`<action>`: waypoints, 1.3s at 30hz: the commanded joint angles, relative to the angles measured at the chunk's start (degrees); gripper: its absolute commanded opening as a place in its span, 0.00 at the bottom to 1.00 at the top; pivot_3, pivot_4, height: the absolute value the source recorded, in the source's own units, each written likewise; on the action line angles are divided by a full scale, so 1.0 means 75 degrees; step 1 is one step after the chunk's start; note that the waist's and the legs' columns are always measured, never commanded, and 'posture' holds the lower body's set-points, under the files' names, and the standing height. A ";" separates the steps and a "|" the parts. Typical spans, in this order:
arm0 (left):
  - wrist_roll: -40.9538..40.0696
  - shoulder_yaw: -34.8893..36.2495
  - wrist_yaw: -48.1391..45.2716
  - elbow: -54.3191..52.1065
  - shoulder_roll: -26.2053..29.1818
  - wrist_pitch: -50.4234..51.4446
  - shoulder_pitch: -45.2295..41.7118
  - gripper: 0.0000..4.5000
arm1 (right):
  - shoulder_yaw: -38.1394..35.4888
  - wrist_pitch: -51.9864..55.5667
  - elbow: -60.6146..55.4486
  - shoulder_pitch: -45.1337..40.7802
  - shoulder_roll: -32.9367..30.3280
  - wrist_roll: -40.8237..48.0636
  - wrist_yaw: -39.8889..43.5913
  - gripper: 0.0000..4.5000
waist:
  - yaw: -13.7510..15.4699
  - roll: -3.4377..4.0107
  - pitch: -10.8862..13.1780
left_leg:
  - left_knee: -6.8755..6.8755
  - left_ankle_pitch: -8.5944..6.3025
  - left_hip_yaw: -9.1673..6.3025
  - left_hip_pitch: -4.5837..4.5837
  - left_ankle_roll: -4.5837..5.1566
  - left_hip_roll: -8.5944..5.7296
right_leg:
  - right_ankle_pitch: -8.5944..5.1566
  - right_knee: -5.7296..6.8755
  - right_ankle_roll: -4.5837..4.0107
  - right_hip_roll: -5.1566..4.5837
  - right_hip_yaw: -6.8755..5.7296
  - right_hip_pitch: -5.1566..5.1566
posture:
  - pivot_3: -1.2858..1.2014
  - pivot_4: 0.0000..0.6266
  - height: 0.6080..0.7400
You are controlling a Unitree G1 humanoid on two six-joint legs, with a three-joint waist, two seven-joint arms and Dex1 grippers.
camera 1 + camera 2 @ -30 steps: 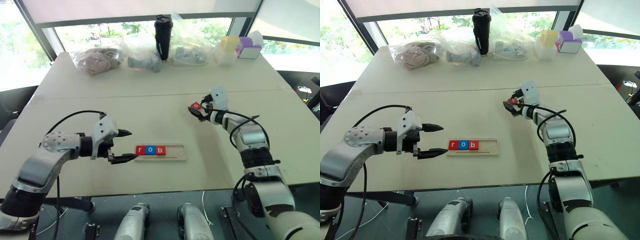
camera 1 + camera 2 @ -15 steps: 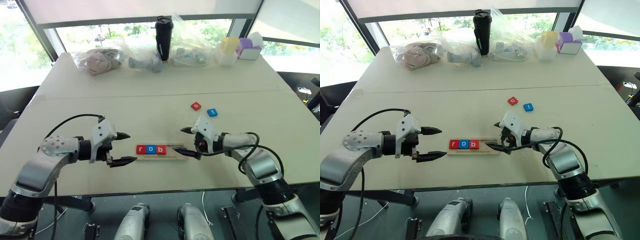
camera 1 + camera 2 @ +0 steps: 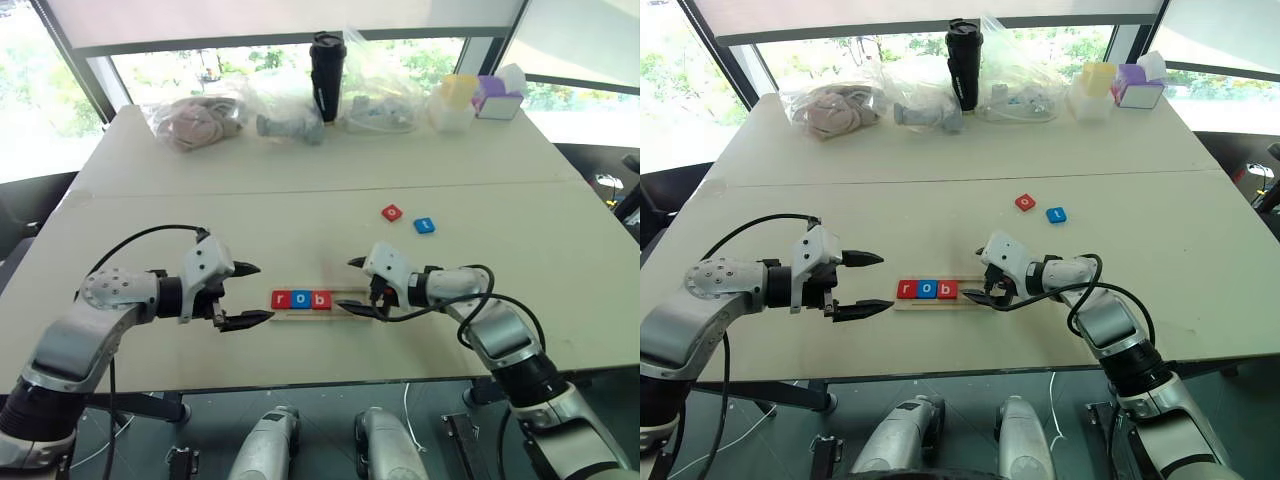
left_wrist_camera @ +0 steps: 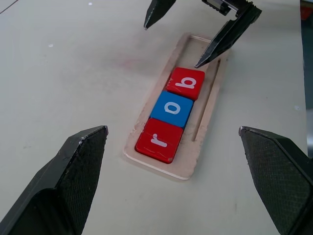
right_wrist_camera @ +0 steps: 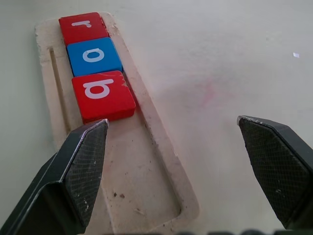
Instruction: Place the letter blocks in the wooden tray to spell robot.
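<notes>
left eye view: right end effector [image 3: 356, 286], spread and empty, has swung back to the wooden tray [image 3: 352, 303].

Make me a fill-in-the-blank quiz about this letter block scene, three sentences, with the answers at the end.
1. The wooden tray holds ____ letter blocks so far.
2. The block nearest the tray's empty end, the red b block, sits beside the ____ o block.
3. Out on the table, beside the loose red o block, lies a blue block bearing the letter ____.

Answers: three; blue; t
</notes>
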 commanded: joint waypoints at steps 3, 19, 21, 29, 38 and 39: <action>-0.0066 0.0148 0.0077 -0.0235 0.0031 -0.0031 -0.0040 1.00 | 0.0043 -0.0241 0.0028 -0.0103 0.0100 -0.0115 0.0033 0.97 | -0.0005 0.0000 0.0000 | 0.0001 0.0000 0.0000 0.0000 0.0000 -0.0001 | 0.0000 0.0000 0.0000 0.0000 0.0000 0.0001 | 0.52 0.24 1.00; -0.0047 0.0104 0.0135 -0.0201 -0.0020 -0.0042 -0.0095 1.00 | -0.0100 -0.0328 0.0122 -0.0339 0.0091 -0.0262 0.0129 0.97 | -0.0006 0.0000 0.0000 | 0.0000 0.0000 0.0000 0.0000 0.0000 0.0001 | 0.0000 0.0001 0.0000 0.0002 0.0001 -0.0001 | 0.52 0.24 1.00; -0.0040 0.0111 0.0133 -0.0200 -0.0018 -0.0047 -0.0095 1.00 | -0.0103 -0.0379 0.0010 -0.0351 -0.0197 -0.0300 0.0364 0.97 | 0.0002 0.0000 0.0000 | 0.0001 0.0000 0.0000 0.0000 0.0000 0.0000 | 0.0000 0.0001 0.0000 0.0002 0.0001 -0.0001 | 0.52 0.24 1.00; -0.0006 0.0063 0.0105 -0.0114 -0.0043 -0.0086 -0.0182 1.00 | -0.0609 -0.0543 0.0065 -0.0966 -0.0697 -0.0213 0.0482 0.97 | -0.0035 0.0000 0.0001 | -0.0001 0.0000 0.0002 0.0000 0.0000 0.0005 | 0.0000 0.0000 0.0000 0.0002 0.0000 -0.0002 | 0.52 0.24 1.00; -0.0095 0.0032 -0.0138 -0.0146 0.0073 -0.0055 -0.0312 1.00 | -0.2052 -0.0388 0.3993 -0.3046 0.0771 -0.0330 -0.2329 0.97 | -0.0015 -0.0003 -0.0001 | -0.0002 0.0004 0.0004 0.0001 -0.0005 0.0005 | 0.0003 -0.0002 -0.0004 0.0009 0.0002 0.0001 | 0.52 0.24 1.00; -0.0116 0.0039 -0.0198 -0.0173 0.0119 -0.0035 -0.0334 1.00 | -0.2103 -0.0402 0.4563 -0.3311 0.0901 -0.0365 -0.2542 0.97 | -0.0022 -0.0002 0.0000 | -0.0002 0.0005 0.0008 0.0001 -0.0006 0.0005 | 0.0004 -0.0002 -0.0003 0.0009 0.0005 0.0001 | 0.52 0.24 1.00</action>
